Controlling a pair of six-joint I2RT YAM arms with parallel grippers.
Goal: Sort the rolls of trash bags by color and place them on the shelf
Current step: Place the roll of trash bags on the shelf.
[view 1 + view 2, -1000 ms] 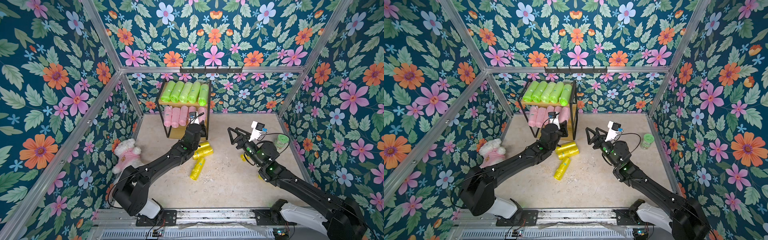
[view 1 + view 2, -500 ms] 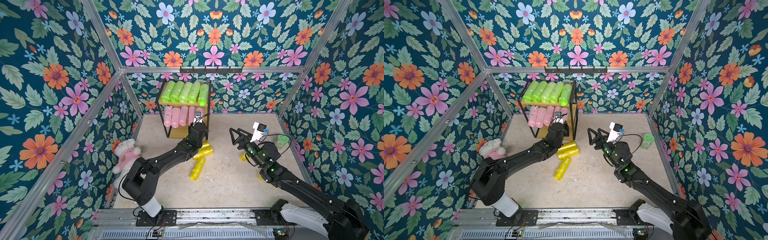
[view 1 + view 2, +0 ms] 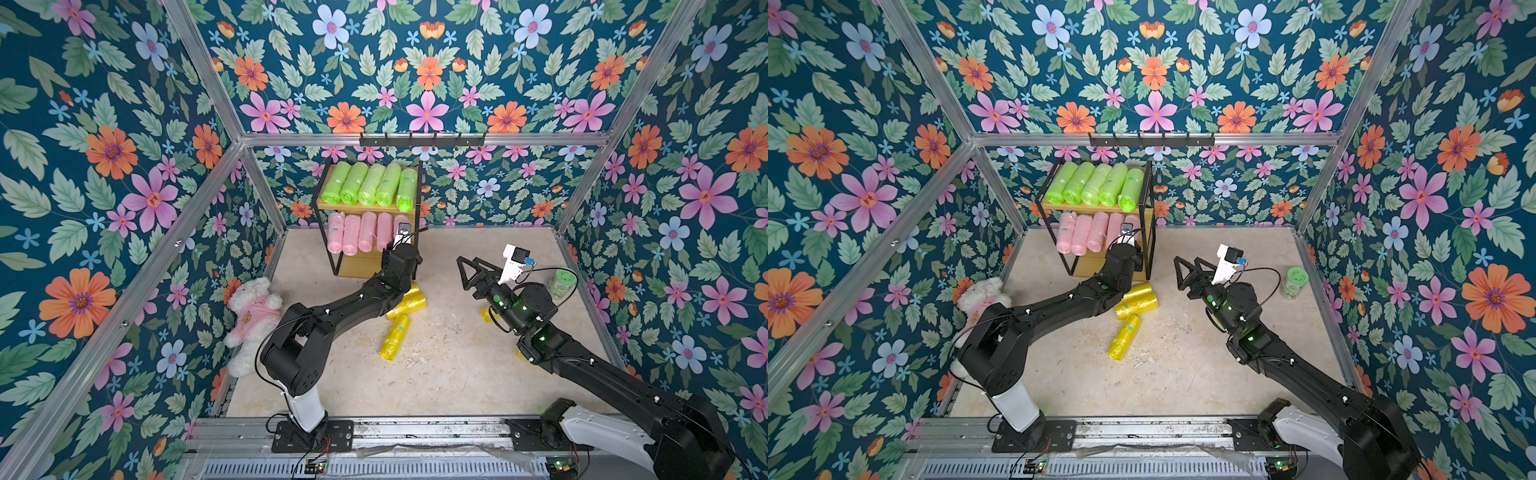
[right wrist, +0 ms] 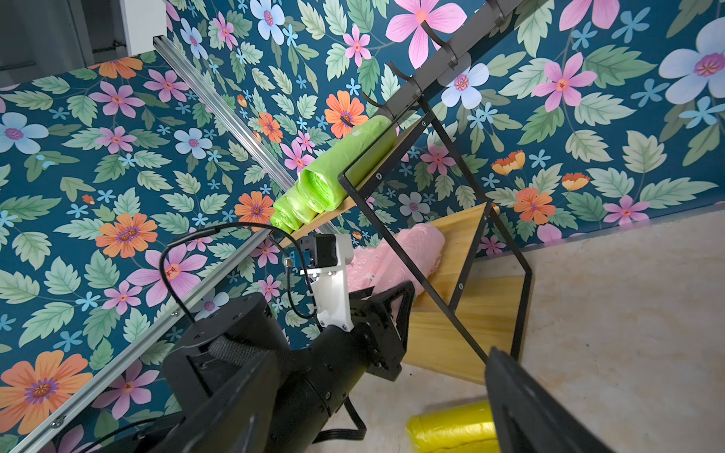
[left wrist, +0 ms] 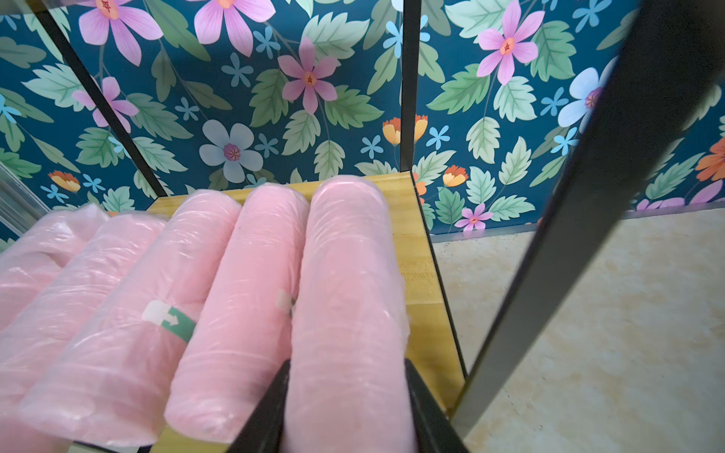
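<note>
Pink roll (image 5: 349, 298) pinched between left gripper (image 5: 347, 376) fingers, lying on shelf (image 5: 418, 251) middle board; right gripper (image 3: 466, 262) spread wide, empty, apart from shelf.

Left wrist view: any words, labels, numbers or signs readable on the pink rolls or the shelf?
No words can be read.
Sticker on a pink roll: a white arrow on a teal band, no lettering.
Shelf board: faint print, too blurred to read.
</note>
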